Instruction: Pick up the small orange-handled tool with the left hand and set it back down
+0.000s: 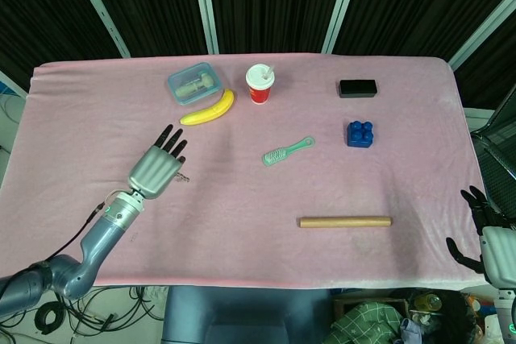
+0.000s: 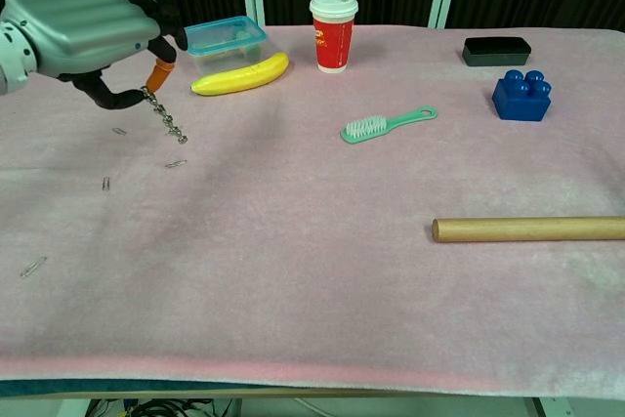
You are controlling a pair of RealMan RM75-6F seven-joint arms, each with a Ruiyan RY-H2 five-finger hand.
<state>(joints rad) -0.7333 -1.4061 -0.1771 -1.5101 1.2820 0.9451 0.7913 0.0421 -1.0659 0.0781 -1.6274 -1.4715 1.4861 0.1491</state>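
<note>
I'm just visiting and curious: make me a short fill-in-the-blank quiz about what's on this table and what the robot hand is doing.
1. The left robot hand holds a small tool whose handle is ____.
2. The banana lies right beside a clear ____ with a blue rim.
3. The red cup has a ____ standing in it.
4. The block near the black box is ____.

Missing words: orange; container; straw; blue

tabletop (image 1: 403, 183): covered edge to edge in pink cloth | backdrop: black ribbed panels split by pale slanted struts (image 1: 203, 6) | floor: dark, loose cables (image 1: 137, 308) under front edge | light: even, soft shadows
</note>
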